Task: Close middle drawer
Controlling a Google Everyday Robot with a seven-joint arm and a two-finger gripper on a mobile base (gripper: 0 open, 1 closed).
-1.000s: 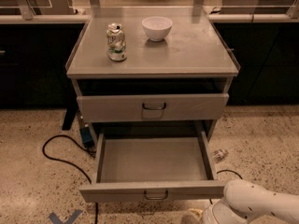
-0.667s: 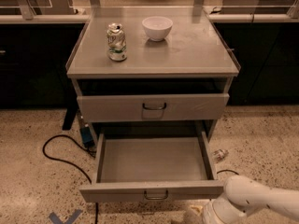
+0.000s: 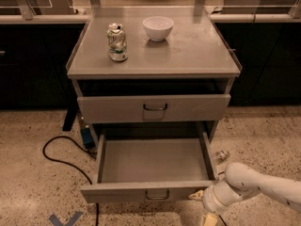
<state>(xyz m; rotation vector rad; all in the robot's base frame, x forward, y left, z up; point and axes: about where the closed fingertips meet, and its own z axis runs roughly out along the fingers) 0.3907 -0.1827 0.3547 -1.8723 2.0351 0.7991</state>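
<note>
At bottom right, the hand (image 3: 204,209) sits by the middle drawer (image 3: 150,160)'s front corner, partly cut off, open and empty. Drawer's pulled out, bare. Surface (image 3: 188,55): can (image 3: 117,42), bowl (image 3: 158,28). Speckled floor (image 3: 33,182).

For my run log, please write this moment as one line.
middle drawer: pulled out | gripper: low, at the front panel's right end | contact: cannot tell | closing: not yet done

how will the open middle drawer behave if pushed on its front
The middle drawer looks rigid metal and its tray is bare, so it probably slides in lightly. The gripper sits by its right front corner; an off-centre push there might skew or bind it.
</note>
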